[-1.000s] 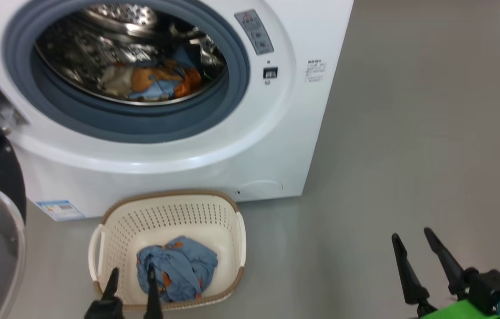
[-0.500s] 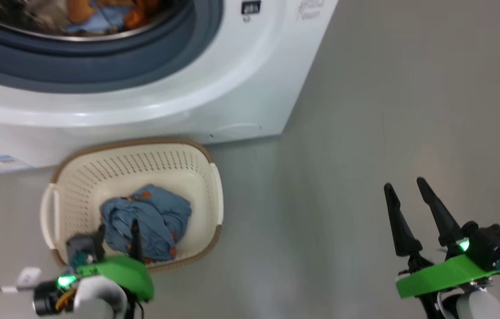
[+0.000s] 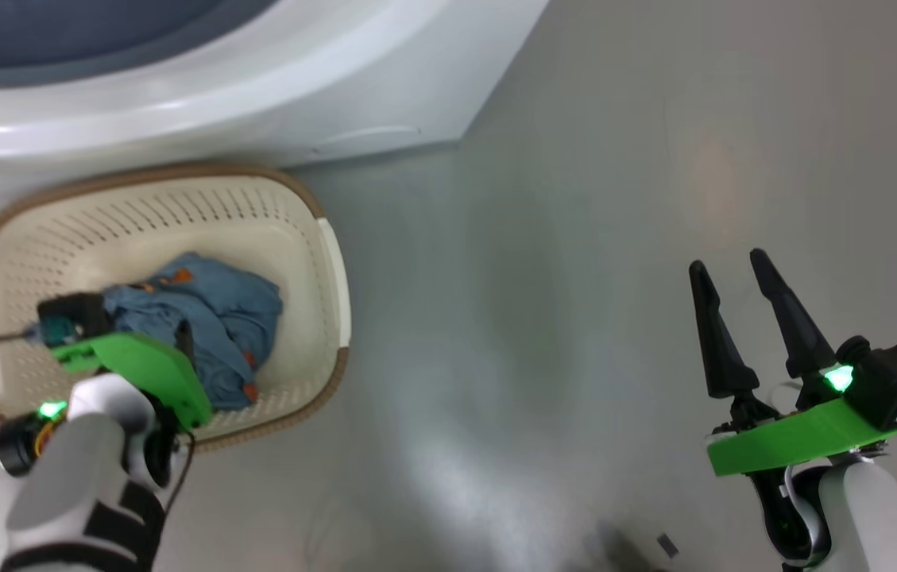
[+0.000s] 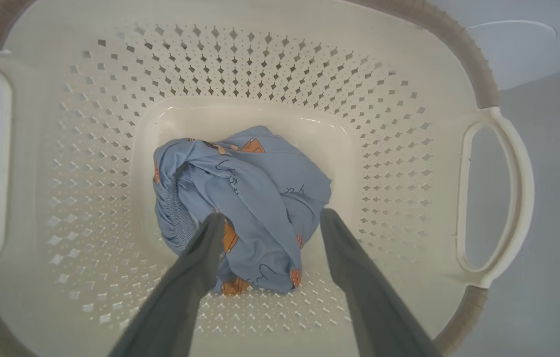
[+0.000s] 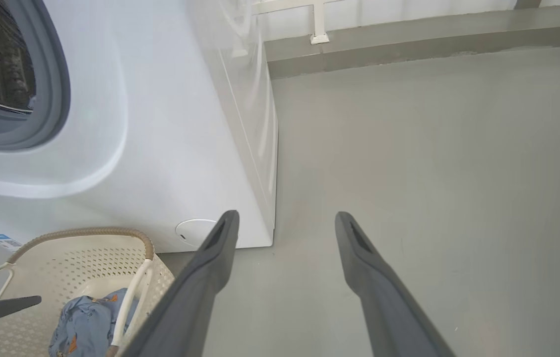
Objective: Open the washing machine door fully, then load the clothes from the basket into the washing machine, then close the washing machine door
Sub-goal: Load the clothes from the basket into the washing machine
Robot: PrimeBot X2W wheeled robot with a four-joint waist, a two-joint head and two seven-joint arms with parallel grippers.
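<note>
Left gripper (image 4: 271,216) dropped into basket (image 4: 260,64); grey floor (image 3: 575,278).

right gripper (image 5: 285,218) holds its fingers (image 5: 200,287) apart over grey floor (image 5: 433,173), washing machine (image 5: 160,124) and basket (image 5: 81,232) at left.

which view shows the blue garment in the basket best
The left wrist view: it looks straight down into the basket, with nearly all of the blue garment visible between the open fingers of the left gripper. In the head view the gripper covers part of it; the right wrist view catches a corner, low left.
</note>
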